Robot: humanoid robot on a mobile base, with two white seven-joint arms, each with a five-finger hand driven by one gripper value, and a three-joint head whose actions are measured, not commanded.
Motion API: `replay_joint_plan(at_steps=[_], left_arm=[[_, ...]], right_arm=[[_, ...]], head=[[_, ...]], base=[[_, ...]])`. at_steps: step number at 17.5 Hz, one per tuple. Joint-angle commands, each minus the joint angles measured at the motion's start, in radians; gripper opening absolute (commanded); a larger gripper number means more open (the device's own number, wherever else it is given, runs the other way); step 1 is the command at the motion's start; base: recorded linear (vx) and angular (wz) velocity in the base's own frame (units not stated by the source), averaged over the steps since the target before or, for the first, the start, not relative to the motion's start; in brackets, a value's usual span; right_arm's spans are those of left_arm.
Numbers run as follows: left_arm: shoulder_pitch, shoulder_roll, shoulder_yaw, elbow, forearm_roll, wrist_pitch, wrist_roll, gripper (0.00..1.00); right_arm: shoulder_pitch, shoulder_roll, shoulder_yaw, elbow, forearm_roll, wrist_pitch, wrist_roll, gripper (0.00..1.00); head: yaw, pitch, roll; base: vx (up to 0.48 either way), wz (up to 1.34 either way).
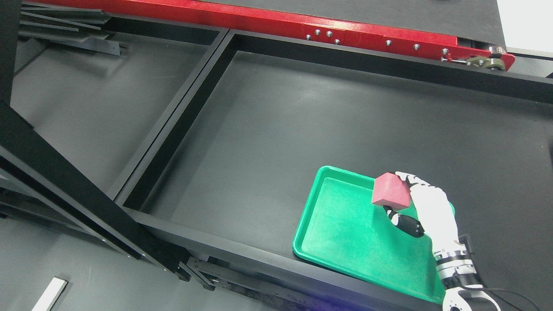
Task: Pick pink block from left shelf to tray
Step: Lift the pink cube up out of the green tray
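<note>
Pink block (391,190) held clamped in right hand (432,211) fingers (406,224), tilted, above far right part of green tray (345,259) on black shelf (268,142); judged positioned over tray interior so release lands it inside.

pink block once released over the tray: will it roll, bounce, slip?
Flat faces and square edges on the pink block suggest it won't roll. Matte surface, so probably grippy in the right hand. Held above the green tray, it may tumble once.

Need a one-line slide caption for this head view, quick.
Right hand holds the pink block over the green tray on the black shelf.
</note>
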Motion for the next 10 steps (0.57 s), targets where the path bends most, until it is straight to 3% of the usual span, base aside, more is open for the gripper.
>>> replay_joint_plan(at_steps=[1, 10], left_arm=[[0.000, 0.017, 0.000, -0.017, 0.008, 0.001, 0.000, 1.00], [0.000, 0.017, 0.000, -0.017, 0.008, 0.001, 0.000, 1.00]], right_arm=[[0.037, -0.005, -0.096, -0.053, -0.049, -0.045, -0.197, 0.02], [0.053, 0.001, -0.097, -0.053, -0.053, -0.045, -0.199, 0.02]], head=[[0.0000, 0.000, 0.000], [0.0000, 0.000, 0.000]], base=[[0.000, 0.00], [0.000, 0.00]])
